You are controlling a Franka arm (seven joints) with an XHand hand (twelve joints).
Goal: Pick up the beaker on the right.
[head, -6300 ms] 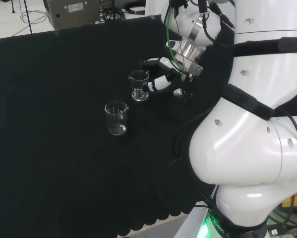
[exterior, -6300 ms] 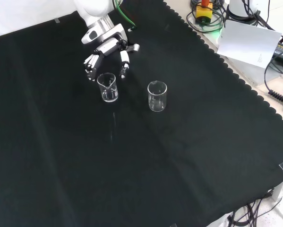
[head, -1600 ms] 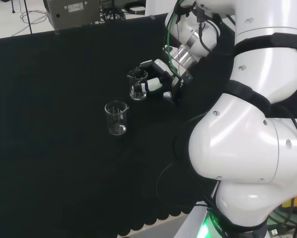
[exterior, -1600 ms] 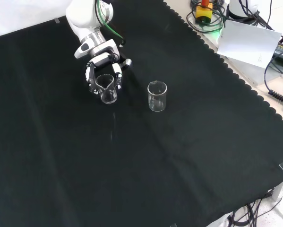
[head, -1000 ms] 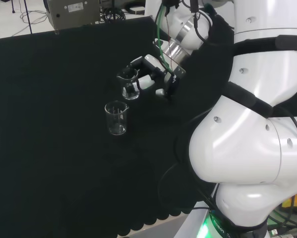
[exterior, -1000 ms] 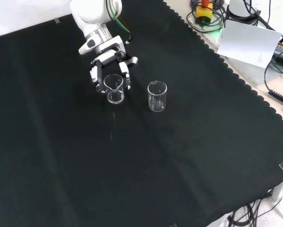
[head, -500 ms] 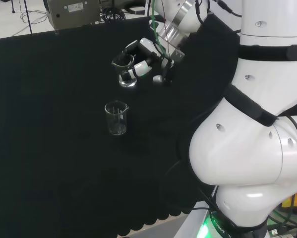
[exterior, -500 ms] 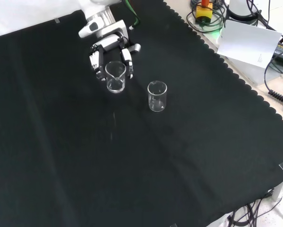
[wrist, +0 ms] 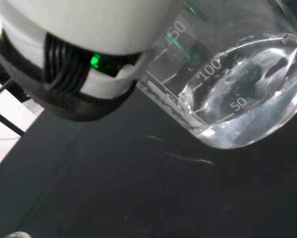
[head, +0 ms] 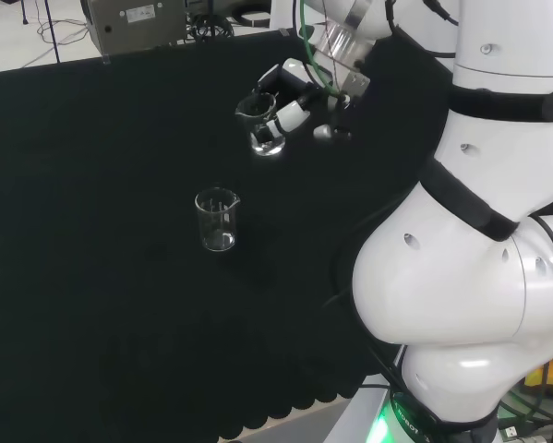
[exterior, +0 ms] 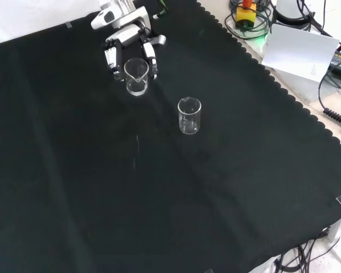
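The robot hand (exterior: 127, 40) has its fingers curled round a clear beaker (exterior: 136, 76), holding it up off the black cloth of the counter (exterior: 176, 193) at the front view's top; the wrist view shows it tilted and holding some clear liquid. A second clear beaker (exterior: 189, 115) stands upright, apart from it, apparently empty
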